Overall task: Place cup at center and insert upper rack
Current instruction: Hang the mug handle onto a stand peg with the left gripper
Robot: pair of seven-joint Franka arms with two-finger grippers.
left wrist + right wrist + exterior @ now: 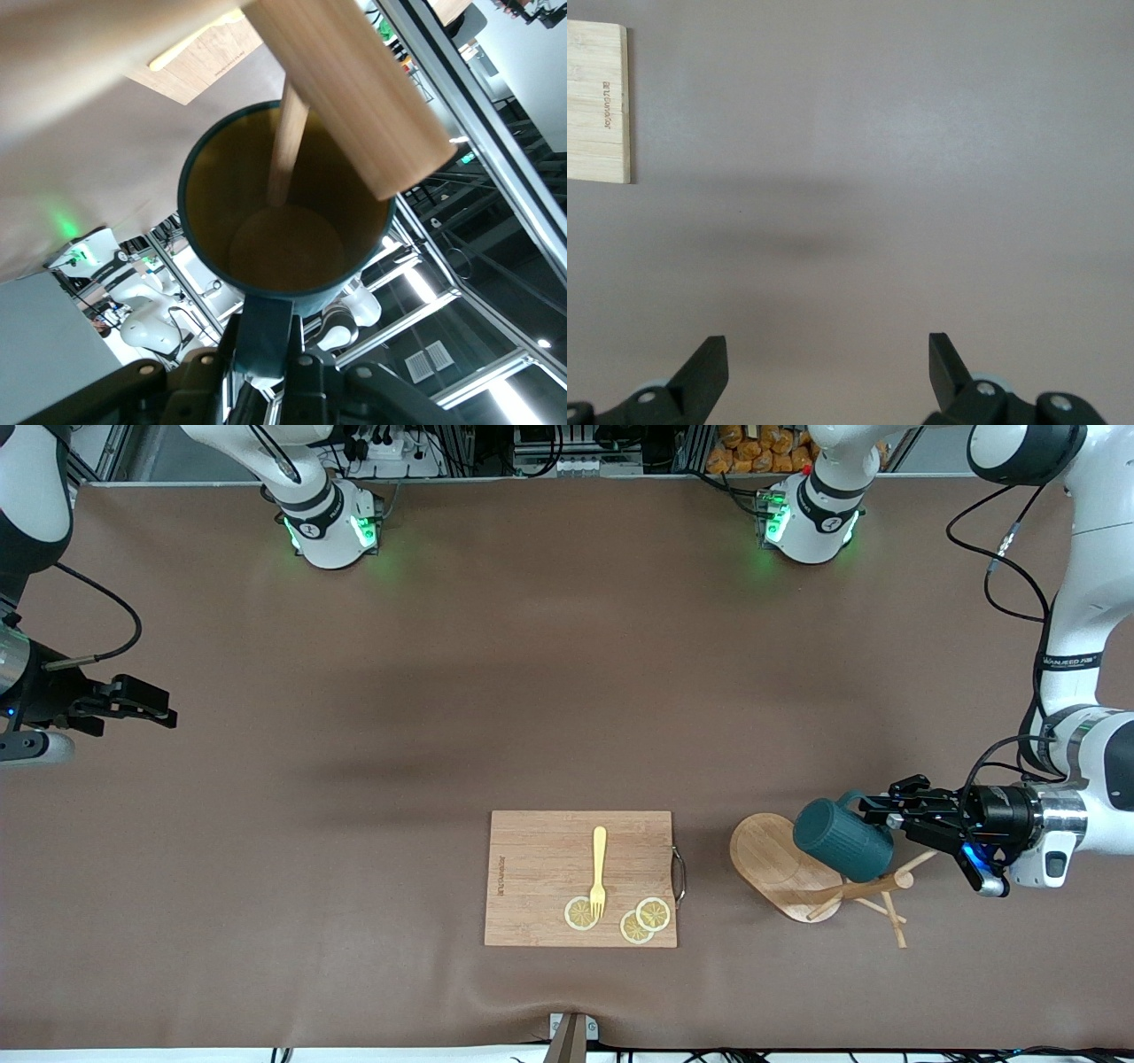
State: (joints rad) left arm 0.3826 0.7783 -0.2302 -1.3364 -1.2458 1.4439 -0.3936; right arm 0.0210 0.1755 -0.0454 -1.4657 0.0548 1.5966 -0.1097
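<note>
The dark teal cup (842, 840) hangs tilted in the air over the wooden mug tree's oval base (769, 857). My left gripper (873, 810) is shut on the cup's handle. The mug tree stands upright on the table, its post (868, 887) rising from the base and thin pegs sticking out. In the left wrist view the cup (283, 248) shows its tan inside. A thin peg (288, 142) reaches into it from the thick post (354, 88). My left gripper (266, 341) clamps the handle. My right gripper (164, 710) is open and empty, waiting above the right arm's end of the table; the right wrist view shows it (828, 354) over bare mat.
A rectangular wooden cutting board (580, 877) lies beside the mug tree, toward the table's middle, with a yellow fork (599, 868) and three lemon slices (580, 913) on it. Its corner shows in the right wrist view (598, 102). A brown mat covers the table.
</note>
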